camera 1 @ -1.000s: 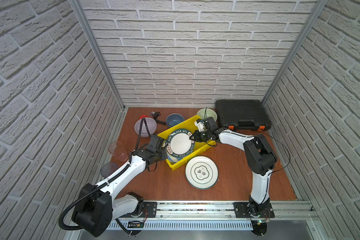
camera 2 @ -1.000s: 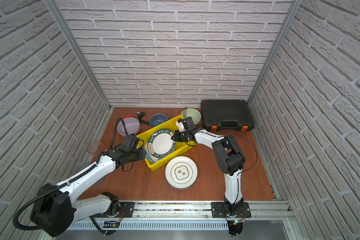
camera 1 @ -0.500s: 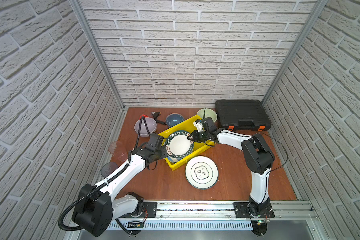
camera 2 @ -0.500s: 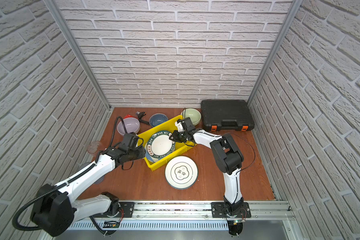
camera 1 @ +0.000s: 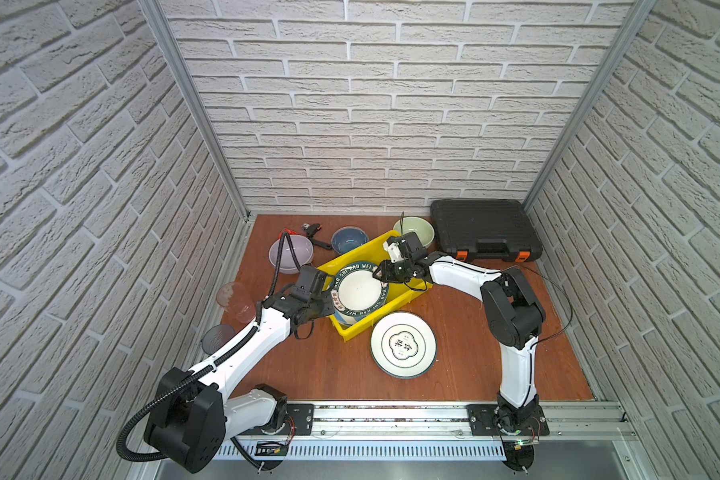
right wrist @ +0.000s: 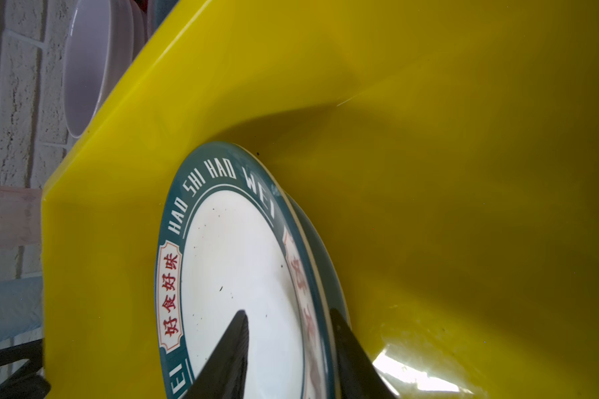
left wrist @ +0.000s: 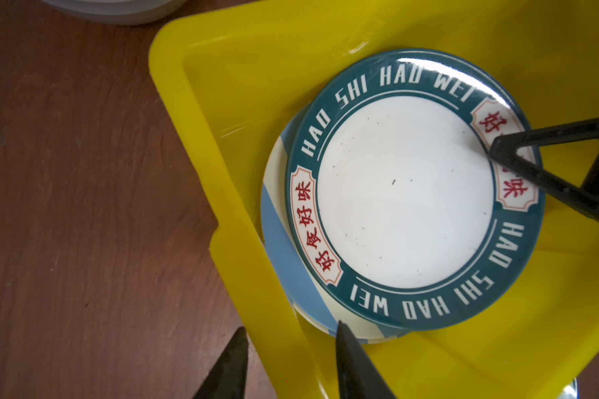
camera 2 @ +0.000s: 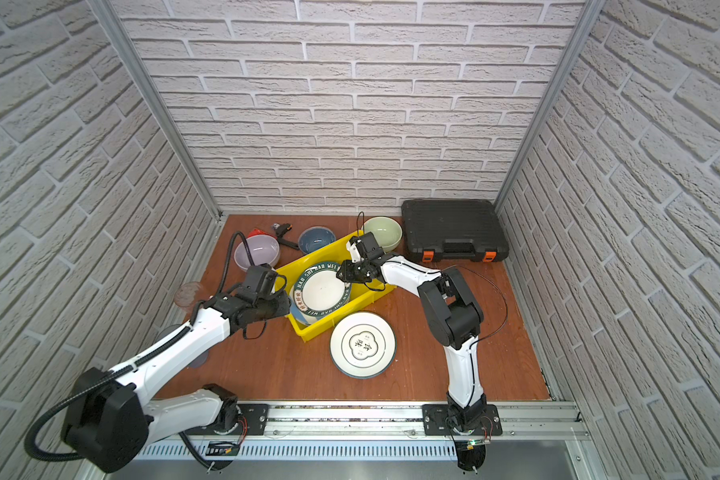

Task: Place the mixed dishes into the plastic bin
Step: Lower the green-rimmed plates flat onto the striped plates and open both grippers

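1. Dishes: a teal-rimmed plate (camera 1: 360, 291) lay on a striped plate (left wrist: 284, 248) inside the yellow bin (left wrist: 222, 172)
2. Right gripper (right wrist: 287, 311): jaws stood apart, straddling the teal-rimmed plate's edge, unclamped
3. Left gripper (left wrist: 291, 326): jaws sat astride the bin's wall; whether they gripped it could not be told
4. White plate (camera 1: 403, 344), lilac bowl (camera 1: 290, 253), blue bowl (camera 1: 350, 240) and green bowl (camera 1: 412, 230) sat on the table (camera 1: 308, 365), outside the bin

From the silver rail (camera 1: 391, 417), both arms (camera 1: 242, 353) run white with chunky black joints, ending in the black left gripper (left wrist: 291, 326) and right gripper (right wrist: 287, 311).
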